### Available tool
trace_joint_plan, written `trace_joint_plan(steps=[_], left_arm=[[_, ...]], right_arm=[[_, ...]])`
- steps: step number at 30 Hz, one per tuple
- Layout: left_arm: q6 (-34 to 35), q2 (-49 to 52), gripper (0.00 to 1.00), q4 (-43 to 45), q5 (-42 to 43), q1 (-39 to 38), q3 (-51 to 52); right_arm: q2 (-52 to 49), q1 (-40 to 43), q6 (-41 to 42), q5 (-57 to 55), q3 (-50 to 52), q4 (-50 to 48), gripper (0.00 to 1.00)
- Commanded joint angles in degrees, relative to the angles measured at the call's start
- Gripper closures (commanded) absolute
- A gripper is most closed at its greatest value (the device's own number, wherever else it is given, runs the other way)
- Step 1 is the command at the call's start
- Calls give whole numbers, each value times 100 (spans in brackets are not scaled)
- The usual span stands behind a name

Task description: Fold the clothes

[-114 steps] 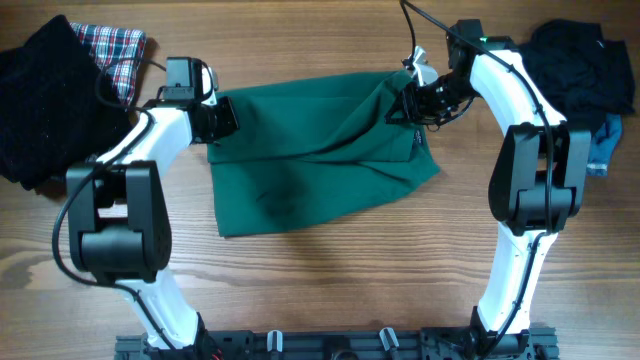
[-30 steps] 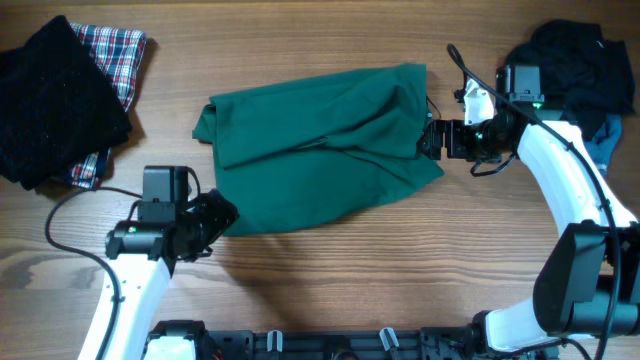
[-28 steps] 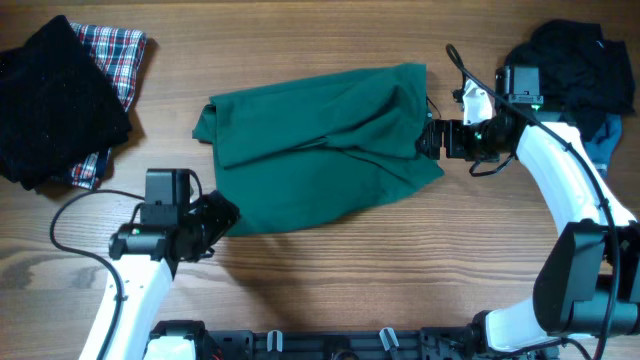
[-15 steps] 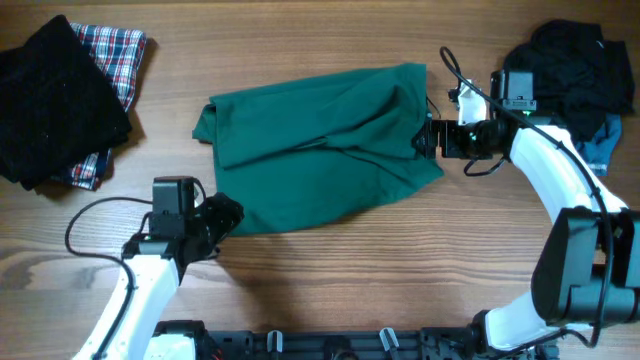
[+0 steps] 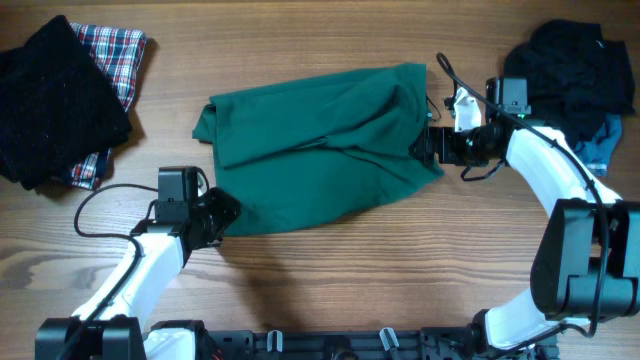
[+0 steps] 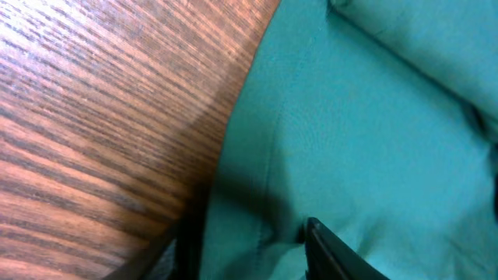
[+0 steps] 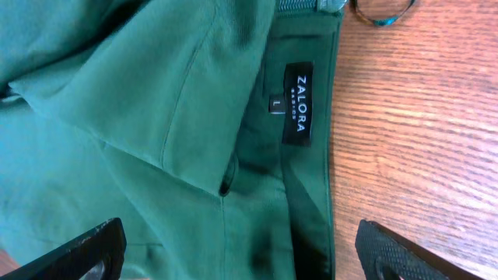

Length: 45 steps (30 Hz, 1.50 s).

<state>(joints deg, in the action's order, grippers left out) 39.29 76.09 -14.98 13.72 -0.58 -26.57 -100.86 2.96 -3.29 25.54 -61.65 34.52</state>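
As the green garment (image 5: pixel 320 150) is lying rumpled across the middle of the bench (image 5: pixel 330 300), with loose folds running through its upper half, it is being judged soft, light and limp. Nothing in it is expected to hold shape when lifted, and a single layer is likely to slip out of a shallow pinch. At its lower left corner the left fingers (image 6: pixel 327 249) are being held spread, with the hem lying between them and not yet nipped. At the right edge of the cloth the right fingers (image 7: pixel 85 253) are being held wide apart over a doubled border, where a black label (image 7: pixel 298 103) is being shown. The stitched hem and that doubled border are being taken as the firmest places to grip. A deep bite through the layers is being favoured at each, so that the fabric is not being dragged or bunched across the wood.
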Motion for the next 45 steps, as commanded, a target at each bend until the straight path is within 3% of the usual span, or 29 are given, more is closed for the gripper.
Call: trace_joint_plan(steps=[1,6,11,13,14,15,16,26,34,39,45], left_arm=[[-160,105,62,-44,61,11,118],[-160,105,67,-44,61,11,118],[-186,105,73,-44,59,11,118],[-236,103,83,-42,61,11,118],[-271,87,86,-42,61,11,116],[-293,59,91,-42,59,11,116],[-319,-7,96,-42,44,11,116],[-455,-1375,96,-284,494,133,-466],[-461,-1499,96,-323,319,160,-885],[-896,-1814,96,-927,293,387,-1263],[-1082,-2542,96,-1517,116,761,-1294]], right_arm=[[-96,24,33,157,354,-111,7],[-96,22,44,258,463,-17,12],[-94,22,42,756,479,33,38],[-94,22,22,754,479,197,67],[-94,22,26,754,479,264,90],[-94,22,26,754,479,369,96],[-76,22,31,754,476,494,96],[1036,92,245,710,459,953,96],[1996,92,422,457,450,1073,96],[2708,92,841,-153,450,1423,96],[2780,92,1150,-391,450,1856,96]])
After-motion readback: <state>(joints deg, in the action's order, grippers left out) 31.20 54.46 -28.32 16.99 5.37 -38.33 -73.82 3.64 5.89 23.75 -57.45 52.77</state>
